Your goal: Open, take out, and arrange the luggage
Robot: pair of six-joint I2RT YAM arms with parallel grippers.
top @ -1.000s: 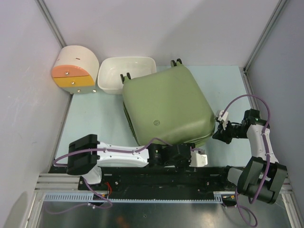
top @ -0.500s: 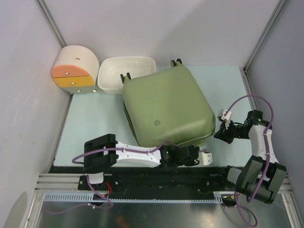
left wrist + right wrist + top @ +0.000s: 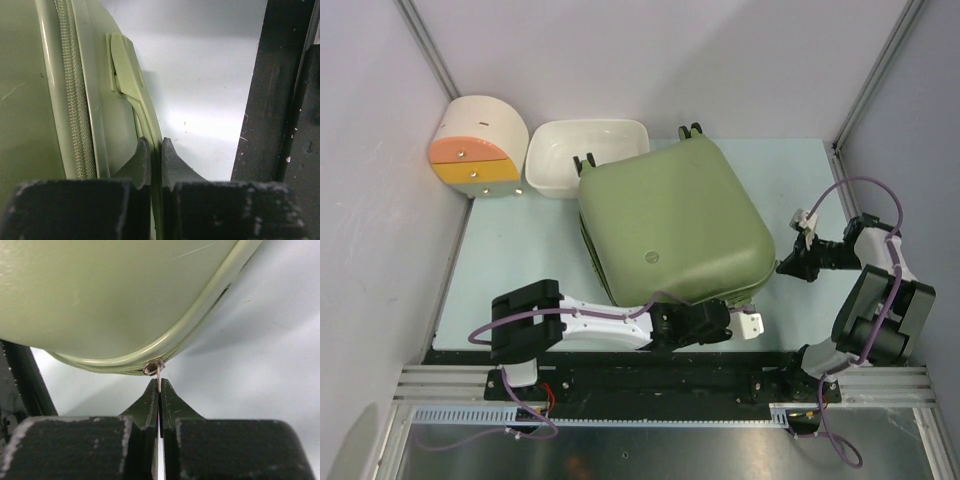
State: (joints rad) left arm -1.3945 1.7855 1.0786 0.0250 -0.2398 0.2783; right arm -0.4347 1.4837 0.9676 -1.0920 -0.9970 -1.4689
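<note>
The luggage (image 3: pixel 670 225) is lying flat and zipped shut in the middle of the pale table (image 3: pixel 520 270), turned at an angle so that its black wheels (image 3: pixel 692 130) are pointing toward the far wall. Along its near edge, the left gripper (image 3: pixel 156 150) is pinching a thin green strap that is arching off the shell beside the zipper (image 3: pixel 72 100); this appears to be the side handle (image 3: pixel 131 85), though the close view is cutting off its lower end. The jaws are standing almost together with only that strap between them. At the luggage's right-hand corner, the right gripper (image 3: pixel 159 390) is clamping the small metal zipper pull (image 3: pixel 155 369), with its jaws pressed tight on the tab. A white tub (image 3: pixel 620 135) is sitting just behind the luggage, and a round drawer box (image 3: pixel 478 145) with an orange front is standing to the tub's left in the far corner.
</note>
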